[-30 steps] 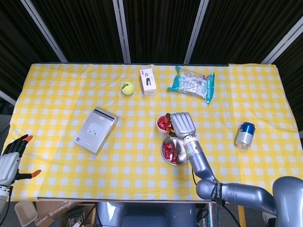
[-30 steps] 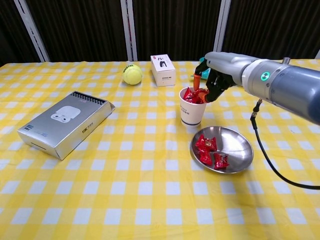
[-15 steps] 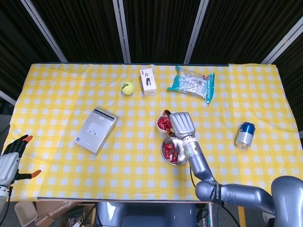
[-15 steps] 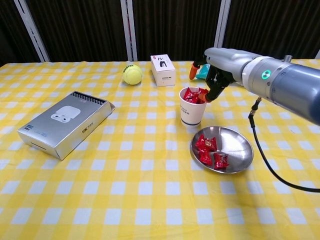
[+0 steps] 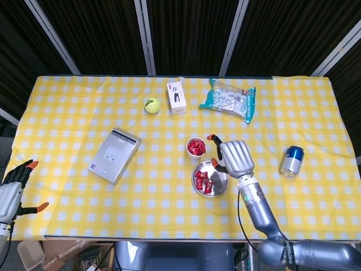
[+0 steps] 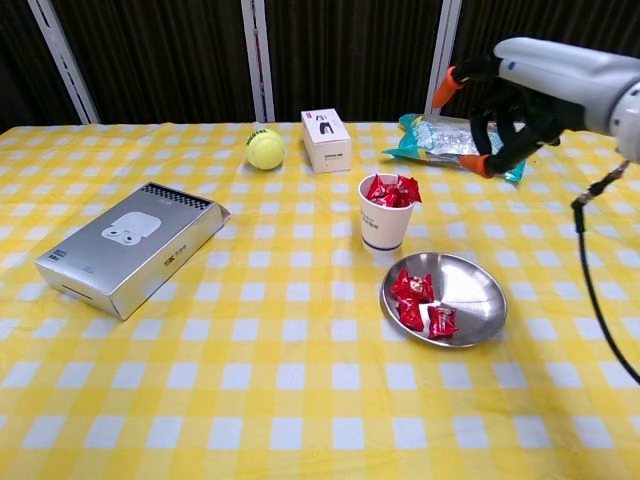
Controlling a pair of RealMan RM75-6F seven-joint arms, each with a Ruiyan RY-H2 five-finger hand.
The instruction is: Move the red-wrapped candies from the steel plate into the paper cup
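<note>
Red-wrapped candies (image 6: 418, 300) remain, a few, in the steel plate (image 6: 478, 290), with others heaped in the paper cup (image 6: 384, 228) just beside it. The right hand (image 6: 505, 110) hangs above, fingers spread and holding nothing; the left hand (image 5: 12, 192) idles open over the table's left edge. Next, I judge: descend and pinch another candy. A second ago the right hand hovered over the cup; it has since risen and swung right.

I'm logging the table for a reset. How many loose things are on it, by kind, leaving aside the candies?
Boxes: 2, grey box, white box
Tennis ball: 1
Paper cup: 1
Steel plate: 1
Snack bag: 1
Drink can: 1
Total: 7
</note>
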